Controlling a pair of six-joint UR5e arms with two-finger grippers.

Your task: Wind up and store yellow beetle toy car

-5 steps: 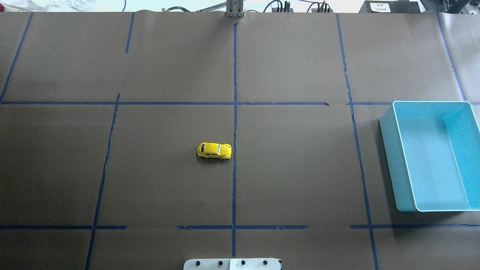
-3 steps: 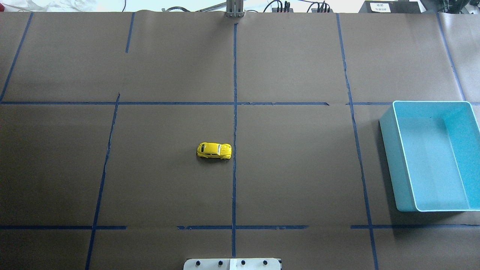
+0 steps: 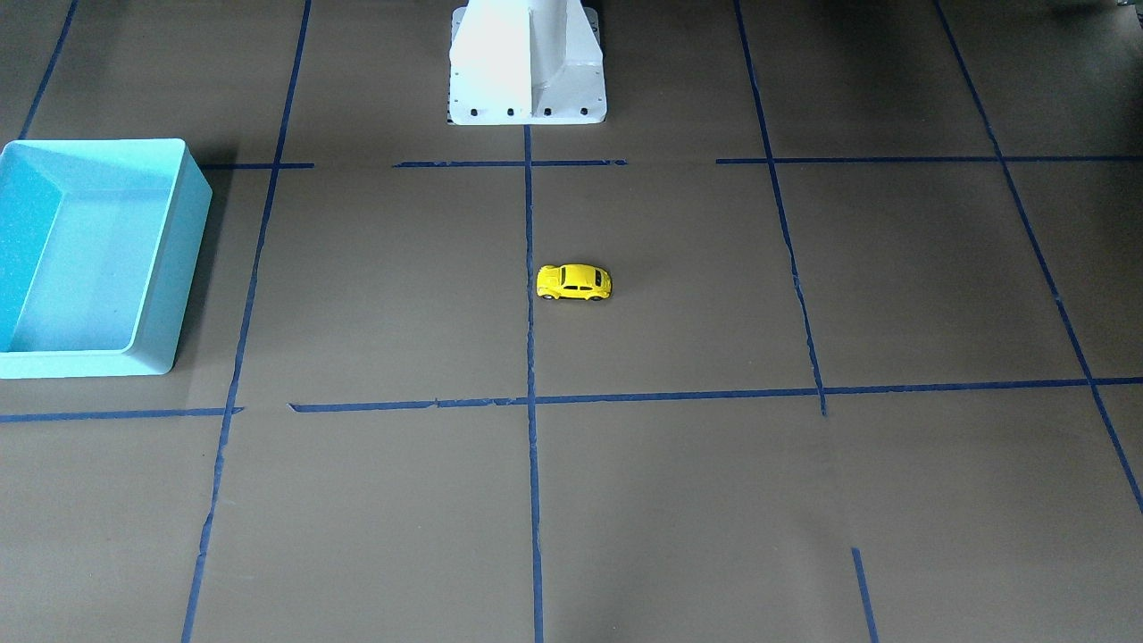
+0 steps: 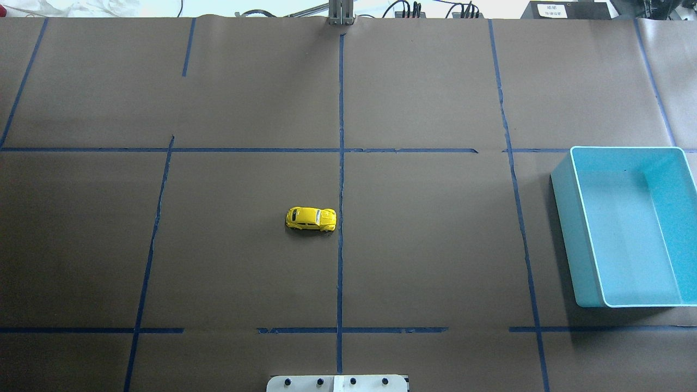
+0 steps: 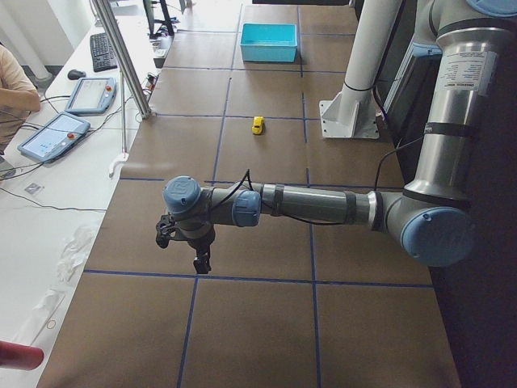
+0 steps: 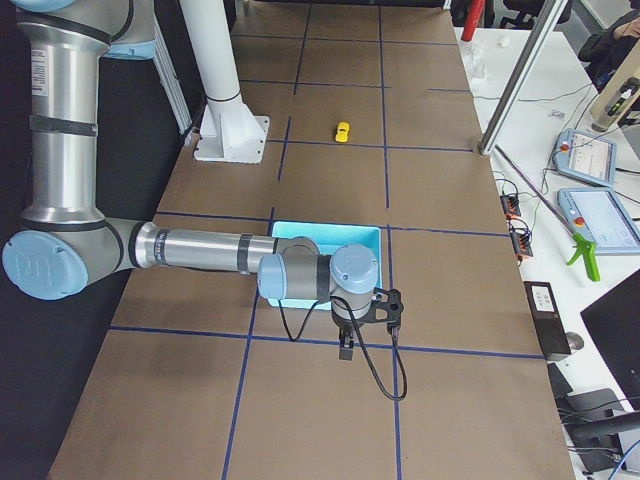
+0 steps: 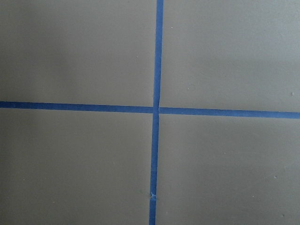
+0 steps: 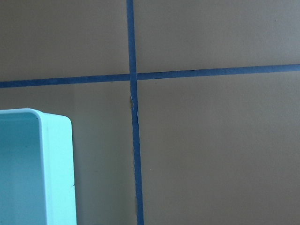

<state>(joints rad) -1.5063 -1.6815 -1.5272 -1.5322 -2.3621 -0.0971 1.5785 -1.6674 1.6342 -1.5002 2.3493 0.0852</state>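
A brown paper-covered desk [image 4: 435,245] spreads before me, marked into squares by blue tape lines [image 4: 341,163]. On it I count one yellow beetle toy car [image 4: 311,219] and one turquoise bin [image 4: 566,218]. One white pedestal [image 3: 527,62] stands at my base, and I have two arms, each ending in one tool.

The car stands on its wheels near the middle of the desk, lengthwise across it. It is just beside the central tape line, on my left side of that line. The bin sits at the desk's right edge, well apart from the car.

My left tool [image 5: 184,249] hangs over the desk's left end, pointing down, and its wrist camera sees only a crossing of two tape lines. The car lies well apart from it, far along the desk toward the middle. My right tool [image 6: 365,320] hangs over the desk's right end, just beside the bin's outer side, and its wrist camera catches one corner of the bin. The bin lies between this tool and the car, which is well apart from it.

Each tool shows only in a side view, so I cannot tell whether either is spread or pressed together.
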